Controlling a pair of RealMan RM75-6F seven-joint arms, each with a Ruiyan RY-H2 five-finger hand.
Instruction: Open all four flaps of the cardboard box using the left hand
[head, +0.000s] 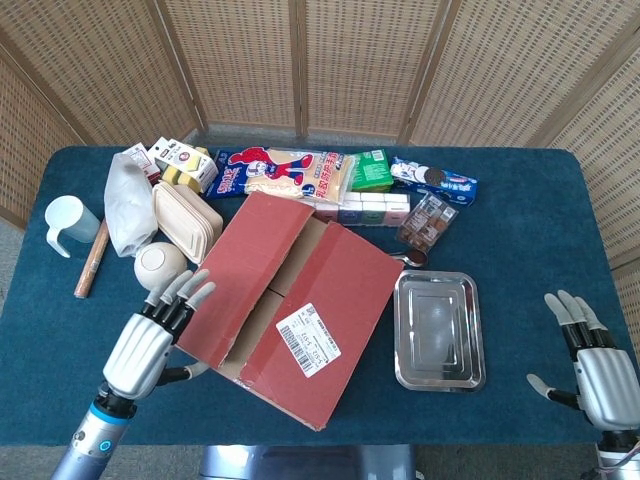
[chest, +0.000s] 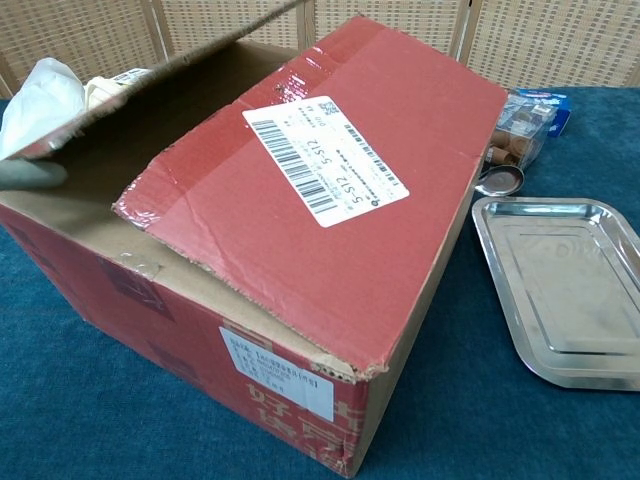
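Note:
The red cardboard box (head: 335, 385) stands at the table's middle, near the front edge. Its left top flap (head: 250, 265) is tilted up, showing its brown underside (chest: 170, 100) and a dark gap into the box. The right top flap (chest: 380, 200), with a white barcode label (head: 308, 338), lies flat and closed. My left hand (head: 150, 335) is at the left flap's outer edge, fingers (head: 180, 290) clear of it and thumb (chest: 30, 175) under it. My right hand (head: 590, 365) rests open, far right, away from the box.
A steel tray (head: 438, 330) lies just right of the box. A white bowl (head: 160, 265), lunch box (head: 185, 220), plastic bag (head: 128, 205), cup (head: 68, 222) and wooden stick (head: 90, 260) crowd the left. Snack packs (head: 285, 172) and spice jars (head: 425, 222) line the back.

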